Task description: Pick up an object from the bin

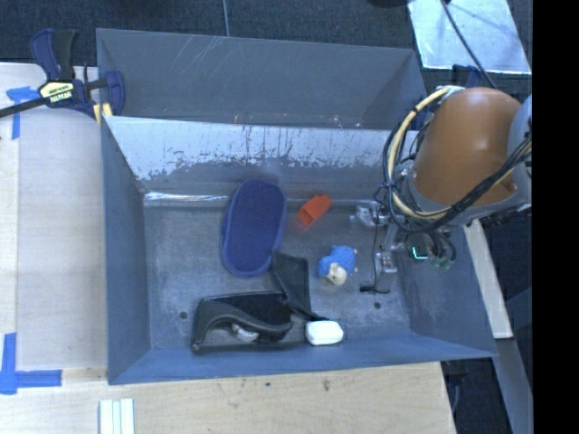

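Note:
My gripper (pixel 381 268) hangs low over the right part of the bin floor, close to the right wall. Just left of it lies a small blue thing with a pale rounded end (pixel 336 267), a short gap away and not touched. An orange block (pixel 314 210) lies further up and to the left. A white oval piece (pixel 325 333) rests near the front wall, below and to the left of the gripper. Nothing shows in the gripper's grasp.
A blue oval dish-like thing (pixel 252 227) lies in the middle of the floor. A black handled tool (pixel 249 319) stretches along the front, its upper part reaching towards the blue oval. The arm's orange dome and cables hang over the right wall.

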`<state>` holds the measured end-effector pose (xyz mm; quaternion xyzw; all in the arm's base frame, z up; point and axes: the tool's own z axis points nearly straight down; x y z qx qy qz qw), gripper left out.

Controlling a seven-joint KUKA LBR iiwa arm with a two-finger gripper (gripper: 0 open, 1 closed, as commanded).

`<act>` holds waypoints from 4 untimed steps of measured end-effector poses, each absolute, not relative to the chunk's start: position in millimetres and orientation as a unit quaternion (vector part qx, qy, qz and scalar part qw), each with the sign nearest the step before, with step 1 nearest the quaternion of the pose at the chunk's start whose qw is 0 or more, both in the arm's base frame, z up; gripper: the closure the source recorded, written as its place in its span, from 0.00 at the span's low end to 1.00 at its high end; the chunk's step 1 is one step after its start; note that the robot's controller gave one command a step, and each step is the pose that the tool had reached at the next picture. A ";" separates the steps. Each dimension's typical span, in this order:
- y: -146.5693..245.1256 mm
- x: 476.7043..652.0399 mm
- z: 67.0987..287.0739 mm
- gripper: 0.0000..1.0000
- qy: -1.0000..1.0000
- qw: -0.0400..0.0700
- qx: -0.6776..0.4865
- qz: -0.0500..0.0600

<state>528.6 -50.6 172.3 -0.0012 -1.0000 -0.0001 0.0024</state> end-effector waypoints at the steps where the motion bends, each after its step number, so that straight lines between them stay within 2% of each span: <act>1: -41.7 514.4 70.0 0.00 -1.000 -0.007 0.012 0.000; 2: -40.9 514.9 73.0 1.00 -1.000 -0.007 0.015 -0.001; 3: -27.0 513.2 190.2 1.00 -1.000 -0.006 0.025 0.000; 4: -22.3 550.3 298.5 1.00 -1.000 -0.007 0.014 0.000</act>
